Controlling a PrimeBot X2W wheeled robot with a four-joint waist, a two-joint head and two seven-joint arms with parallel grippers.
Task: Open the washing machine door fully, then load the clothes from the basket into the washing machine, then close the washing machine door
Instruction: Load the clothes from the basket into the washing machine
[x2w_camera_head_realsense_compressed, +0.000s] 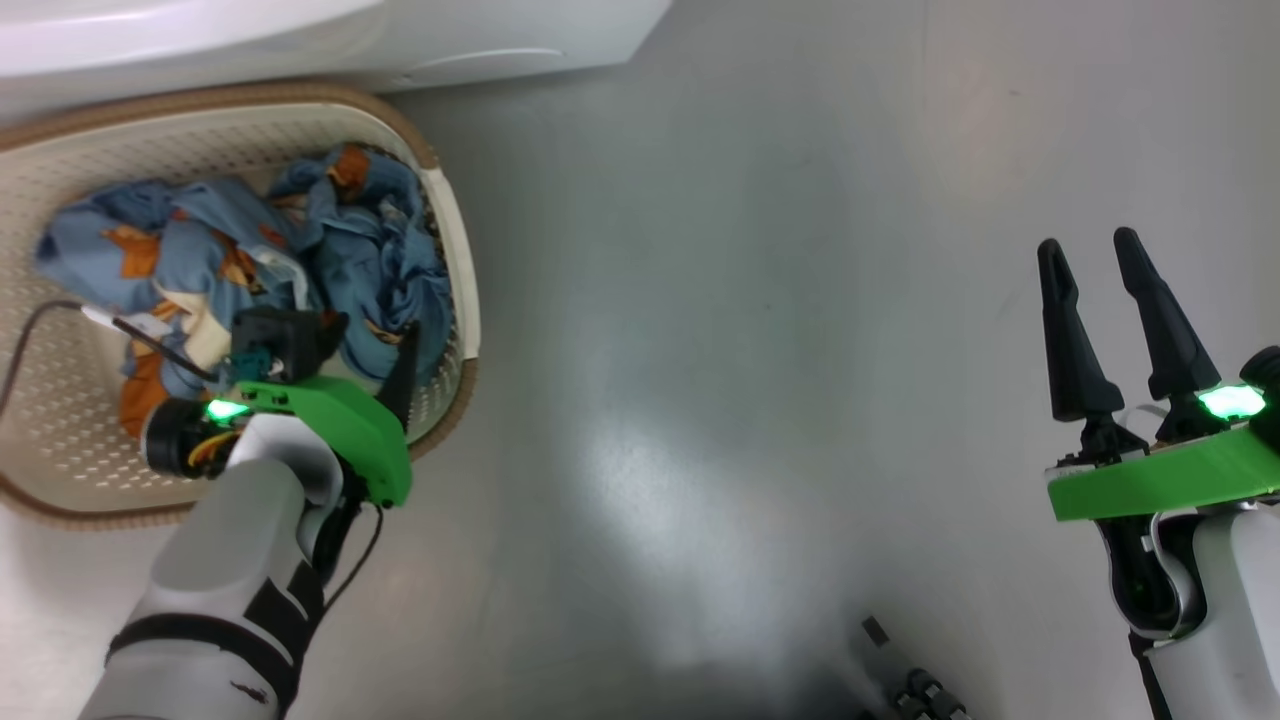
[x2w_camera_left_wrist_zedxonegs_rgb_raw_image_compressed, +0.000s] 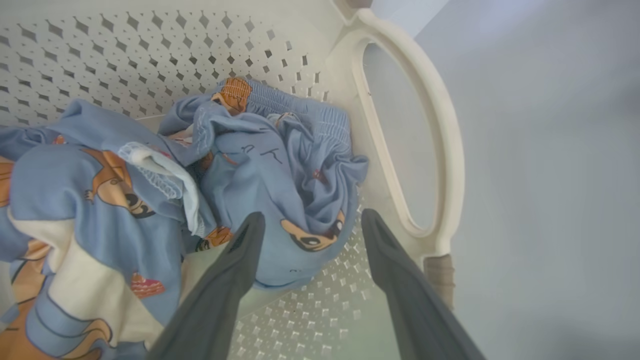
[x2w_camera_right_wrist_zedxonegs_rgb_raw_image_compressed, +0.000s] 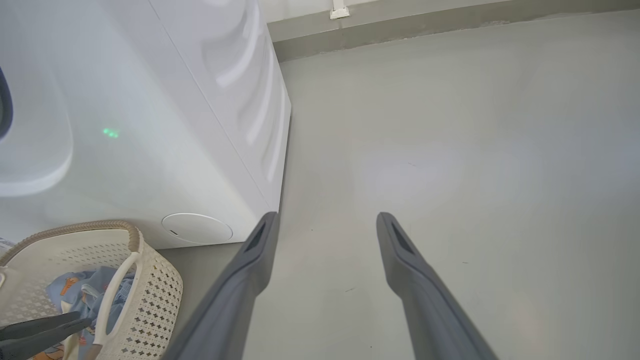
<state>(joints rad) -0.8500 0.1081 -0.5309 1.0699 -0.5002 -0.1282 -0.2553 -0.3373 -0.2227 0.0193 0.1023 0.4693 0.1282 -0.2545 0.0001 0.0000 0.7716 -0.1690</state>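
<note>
Left gripper (x2w_camera_left_wrist_zedxonegs_rgb_raw_image_compressed: 311, 215): jaws wide, nothing held; fingers straddle a fold of clothes (x2w_camera_left_wrist_zedxonegs_rgb_raw_image_compressed: 270, 170), contact unclear.
Why there: down inside basket (x2w_camera_left_wrist_zedxonegs_rgb_raw_image_compressed: 150, 60), likely lined up for a grab.
Clothes: heaped inside basket, none loaded yet.
Basket: on floor (x2w_camera_head_realsense_compressed: 750, 350), just beside washer (x2w_camera_right_wrist_zedxonegs_rgb_raw_image_compressed: 150, 100) front.
Right gripper (x2w_camera_head_realsense_compressed: 1087, 242): jaws wide, empty, over bare floor, well apart from basket.

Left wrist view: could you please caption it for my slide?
Open left pincer inside the basket, just above the crumpled blue clothes.
</note>
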